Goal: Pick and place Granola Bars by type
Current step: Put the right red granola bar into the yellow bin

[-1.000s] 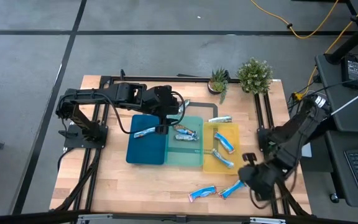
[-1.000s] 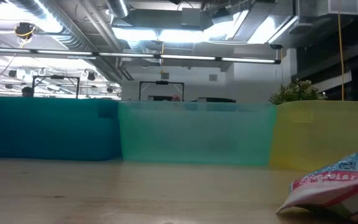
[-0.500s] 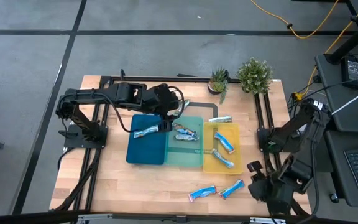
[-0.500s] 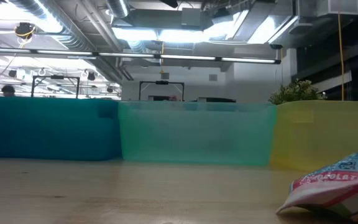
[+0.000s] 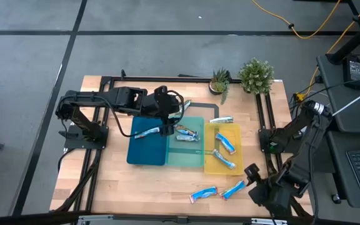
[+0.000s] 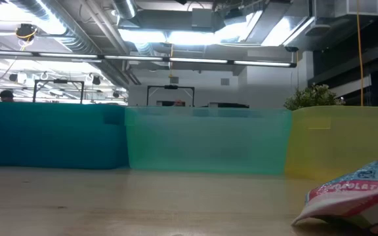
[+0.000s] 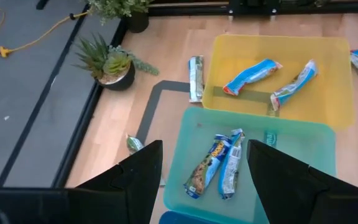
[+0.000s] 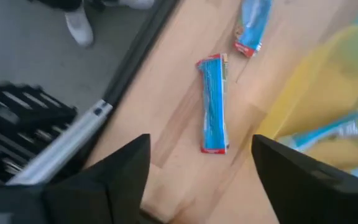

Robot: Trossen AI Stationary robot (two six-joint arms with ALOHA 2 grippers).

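Observation:
Several blue-and-silver granola bars show. One lies in the dark-blue tray [image 5: 145,132], two in the teal tray [image 7: 219,167] and two in the yellow tray [image 7: 272,78]. Another rests on the table by the yellow tray's far edge [image 5: 220,120]. Two more lie on the wood near the near edge [image 5: 203,194] [image 5: 233,189]. My left gripper [image 5: 169,125] hangs open above the seam of the dark-blue and teal trays, and the two teal-tray bars show between its fingers [image 7: 204,180]. My right gripper [image 5: 251,172] is open just right of the loose bars, one of which [image 8: 214,102] lies ahead of its fingers.
The three trays sit side by side mid-table: dark-blue [image 5: 136,153], teal [image 5: 186,159], yellow [image 5: 214,167]. Two potted plants [image 5: 219,80] [image 5: 256,75] stand at the far edge. In the low view one bar [image 6: 356,195] lies before the tray walls. Bare wood lies along the near edge.
My right arm has drawn back toward the table's near right corner, and its gripper has shifted slightly toward the near edge beside the loose bars. No bar has moved.

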